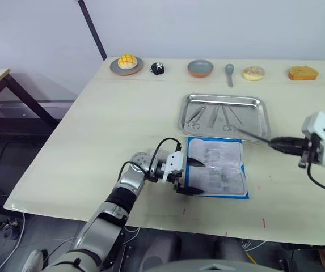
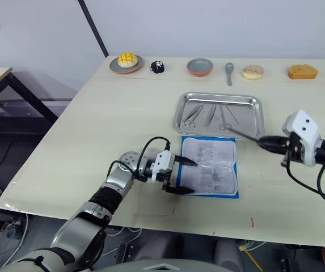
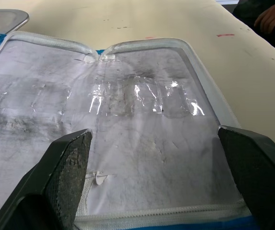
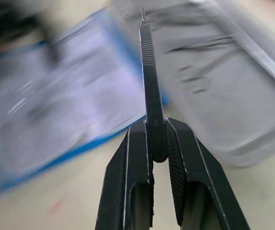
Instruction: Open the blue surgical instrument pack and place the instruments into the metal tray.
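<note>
The blue surgical instrument pack [image 1: 218, 167] lies opened flat on the table, its white inner side up inside a blue border, just in front of the metal tray [image 1: 224, 97]. Several slim silver instruments [image 1: 214, 116] lie in the tray. My left gripper [image 1: 195, 177] is open at the pack's left edge, with the tips of both fingers over the white sheet [image 3: 137, 120]. My right gripper [image 1: 273, 143] hovers to the right of the pack, shut on a long thin silver instrument [image 4: 149, 72]. The tip of this instrument [image 1: 252, 136] is over the tray's near edge.
Along the table's far edge stand a plate with a yellow bun [image 1: 126, 63], a small black object [image 1: 157, 68], a grey bowl [image 1: 200, 68], a spoon [image 1: 229, 72], a doughnut [image 1: 253, 73] and a bread piece [image 1: 303, 73]. A person's hand [image 3: 271, 17] rests beyond the table.
</note>
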Robot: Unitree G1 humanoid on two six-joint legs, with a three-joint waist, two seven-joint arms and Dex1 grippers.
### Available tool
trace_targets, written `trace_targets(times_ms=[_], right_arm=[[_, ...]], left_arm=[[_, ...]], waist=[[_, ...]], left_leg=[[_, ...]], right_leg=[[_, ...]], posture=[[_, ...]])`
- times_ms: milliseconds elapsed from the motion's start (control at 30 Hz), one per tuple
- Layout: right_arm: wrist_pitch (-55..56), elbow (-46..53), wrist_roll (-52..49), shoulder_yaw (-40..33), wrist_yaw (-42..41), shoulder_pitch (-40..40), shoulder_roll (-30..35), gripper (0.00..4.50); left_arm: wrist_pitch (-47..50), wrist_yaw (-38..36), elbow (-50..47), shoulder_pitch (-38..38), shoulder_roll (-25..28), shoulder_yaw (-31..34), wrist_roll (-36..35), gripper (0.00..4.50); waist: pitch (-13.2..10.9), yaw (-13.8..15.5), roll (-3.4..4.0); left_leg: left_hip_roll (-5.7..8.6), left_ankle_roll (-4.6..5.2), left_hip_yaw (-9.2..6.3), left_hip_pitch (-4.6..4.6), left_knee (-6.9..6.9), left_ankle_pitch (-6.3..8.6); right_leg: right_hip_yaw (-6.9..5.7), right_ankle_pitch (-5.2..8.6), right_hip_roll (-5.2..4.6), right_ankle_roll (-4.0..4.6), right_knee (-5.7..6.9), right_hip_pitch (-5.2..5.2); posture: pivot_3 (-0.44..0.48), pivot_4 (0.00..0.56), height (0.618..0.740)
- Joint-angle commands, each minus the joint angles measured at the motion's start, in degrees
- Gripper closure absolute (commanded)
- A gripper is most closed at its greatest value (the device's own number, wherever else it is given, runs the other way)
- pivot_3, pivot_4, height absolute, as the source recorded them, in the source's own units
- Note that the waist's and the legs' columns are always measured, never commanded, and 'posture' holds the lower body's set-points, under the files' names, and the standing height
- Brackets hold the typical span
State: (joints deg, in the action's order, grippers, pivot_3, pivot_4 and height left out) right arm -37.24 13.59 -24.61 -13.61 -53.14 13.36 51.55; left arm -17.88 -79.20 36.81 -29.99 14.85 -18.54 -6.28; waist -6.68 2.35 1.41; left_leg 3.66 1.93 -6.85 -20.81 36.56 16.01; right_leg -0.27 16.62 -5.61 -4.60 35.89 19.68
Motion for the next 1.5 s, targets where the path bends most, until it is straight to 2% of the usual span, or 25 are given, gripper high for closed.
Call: trace_targets(times_ms=[33, 167, 300, 633, 833, 867, 933, 967, 1000, 1133, 1167, 1467, 1500], right_arm=[[-6.9, -2.2, 1.3, 0.8, 11.2, 5.3, -5.2, 4.43], [-8.2, -9.0, 4.3, 2.9, 18.9, 11.3, -11.5, 4.43], [-7.1, -18.2, 7.4, 5.9, 22.1, 16.9, -15.2, 4.43], [-6.1, -34.5, 12.5, 8.7, 29.0, 27.4, -21.7, 4.43], [-3.2, -41.2, 14.3, 8.7, 30.1, 31.0, -23.0, 4.43], [-3.0, -41.9, 14.5, 8.7, 30.2, 31.3, -23.1, 3.53], [-2.5, -42.7, 14.7, 8.7, 30.0, 31.7, -23.2, 2.74], [-2.1, -42.7, 14.4, 8.4, 29.6, 31.9, -23.4, 2.74], [-1.8, -42.2, 14.2, 8.2, 29.2, 31.8, -23.5, 2.16], [0.1, -37.1, 13.0, 7.4, 27.0, 30.3, -23.1, 0.76], [0.8, -35.3, 12.6, 7.1, 26.2, 29.6, -22.9, 0.03], [5.4, -20.0, 7.4, 3.5, 20.9, 20.8, -22.1, 0.03], [6.6, -18.6, 6.7, 3.0, 20.2, 19.6, -22.3, 0.03]], left_arm=[[2.9, 1.3, 9.3, 4.6, 0.2, -4.1, 5.6, 0.0], [3.1, 1.6, 9.1, 4.7, -0.2, -4.0, 5.5, 0.0], [3.3, 2.3, 9.3, 4.7, -0.6, -3.8, 5.5, 0.0], [3.7, 3.0, 8.0, 5.6, -0.4, -3.8, 5.5, 0.0], [3.7, 3.3, 7.7, 5.7, -0.3, -3.6, 5.5, 0.0], [3.7, 3.4, 7.8, 5.7, -0.3, -3.6, 5.4, 0.0], [3.7, 3.4, 7.7, 5.7, -0.2, -3.6, 5.4, 0.0], [3.7, 3.4, 7.7, 5.7, -0.2, -3.5, 5.4, 0.0], [3.7, 3.4, 7.6, 5.7, -0.1, -3.4, 5.3, 0.0], [3.5, 2.9, 6.3, 5.7, 0.2, -2.5, 4.1, 0.0], [3.6, 2.6, 5.5, 5.8, 0.2, -2.0, 3.4, 0.0], [7.8, 0.3, -9.4, 7.0, 1.5, 2.0, -4.0, 0.0], [8.9, 0.4, -11.5, 7.1, 1.8, 2.5, -4.9, 0.0]], waist=[[0.0, 0.0, 0.0], [0.0, 0.0, 0.04], [0.0, 0.0, 0.09], [0.2, -0.2, 0.33], [0.3, -0.2, 0.47], [0.3, -0.2, 0.49], [0.3, -0.3, 0.5], [0.3, -0.3, 0.52], [0.3, -0.3, 0.52], [0.3, -0.3, 0.56], [0.3, -0.4, 0.57], [-0.4, -2.0, 0.42], [-0.5, -2.1, 0.4]], left_leg=[[0.02, 0.0, -0.04, 0.0, -0.02, 0.0], [0.14, 0.02, -0.07, 0.01, -0.04, -0.01], [0.19, 0.04, -0.1, 0.02, -0.04, -0.03], [0.22, 0.09, -0.13, 0.05, -0.04, -0.07], [0.25, 0.1, -0.14, 0.05, -0.04, -0.08], [0.25, 0.11, -0.14, 0.06, -0.04, -0.08], [0.25, 0.11, -0.14, 0.07, -0.04, -0.08], [0.25, 0.11, -0.14, 0.07, -0.04, -0.08], [0.25, 0.11, -0.13, 0.07, -0.04, -0.08], [0.25, 0.11, -0.14, 0.06, -0.04, -0.09], [0.25, 0.12, -0.14, 0.06, -0.04, -0.09], [0.24, 0.09, -0.24, -0.21, -0.12, -0.1], [0.24, -0.18, -0.24, -0.4, -0.12, -0.25]], right_leg=[[-0.02, -0.02, 0.0, 0.04, 0.0, 0.0], [-0.01, -0.1, 0.04, 0.17, 0.0, 0.0], [-0.03, -0.11, 0.07, 0.18, 0.0, 0.01], [-0.01, -0.12, 0.1, 0.19, 0.02, 0.0], [-0.01, -0.12, 0.11, 0.2, 0.03, 0.0], [0.0, -0.12, 0.12, 0.19, 0.03, -0.01], [0.0, -0.12, 0.12, 0.2, 0.03, -0.01], [0.01, -0.13, 0.12, 0.2, 0.04, -0.01], [0.01, -0.13, 0.12, 0.2, 0.04, -0.01], [0.02, -0.13, 0.13, 0.19, 0.04, -0.01], [0.02, -0.13, 0.13, 0.19, 0.04, 0.0], [0.05, -0.13, 0.19, 0.2, 0.06, 0.24], [0.08, -0.13, 0.2, 0.22, 0.09, 0.44]], posture=[[0.0, 0.15, 0.74], [0.0, 0.15, 0.74], [0.0, 0.15, 0.74], [0.0, 0.15, 0.74], [0.0, 0.15, 0.74], [0.0, 0.15, 0.74], [0.0, 0.15, 0.74], [0.0, 0.15, 0.74], [0.0, 0.15, 0.74], [0.0, 0.15, 0.74], [0.0, 0.15, 0.74], [0.0, 0.15, 0.74], [0.0, 0.15, 0.74]])
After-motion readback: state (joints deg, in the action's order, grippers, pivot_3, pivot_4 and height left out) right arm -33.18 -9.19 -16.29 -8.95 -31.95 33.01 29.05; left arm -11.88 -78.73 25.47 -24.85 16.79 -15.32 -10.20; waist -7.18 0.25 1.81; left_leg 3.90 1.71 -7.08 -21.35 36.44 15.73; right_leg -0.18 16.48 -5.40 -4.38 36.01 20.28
